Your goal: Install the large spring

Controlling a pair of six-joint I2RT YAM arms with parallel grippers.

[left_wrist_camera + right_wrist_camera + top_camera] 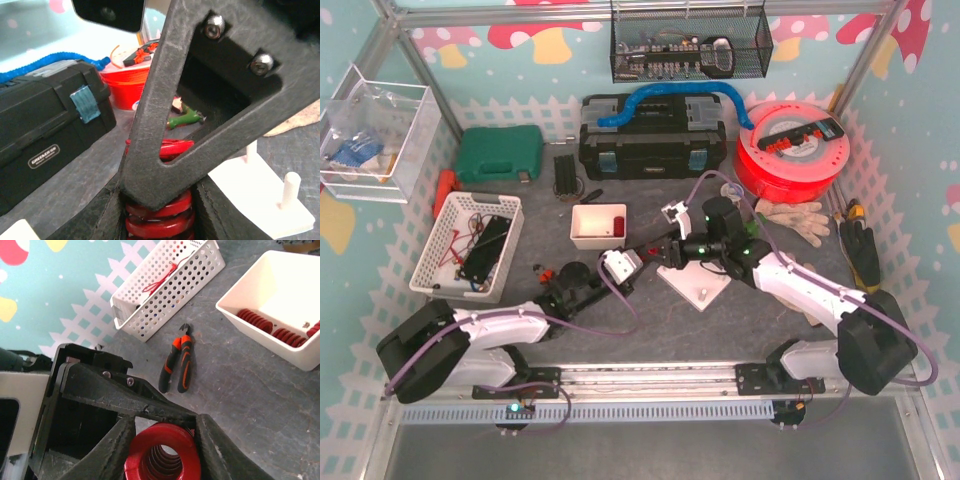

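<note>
large spring [162, 456] is gripped by both tools at once: its coils are pinched between the fingers of the left gripper [160, 202], and its end ring is squeezed between the fingers of the right gripper [165, 426]. both are found at 10 o'clock of the white peg plate [692, 283].

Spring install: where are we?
Done: one red spring is up at the black frame, not in the white bin where others lie. In hand: the right gripper is closed around it; the left gripper seems to hold the frame. Left: seating it. Neither wrist view shows it home yet.
</note>
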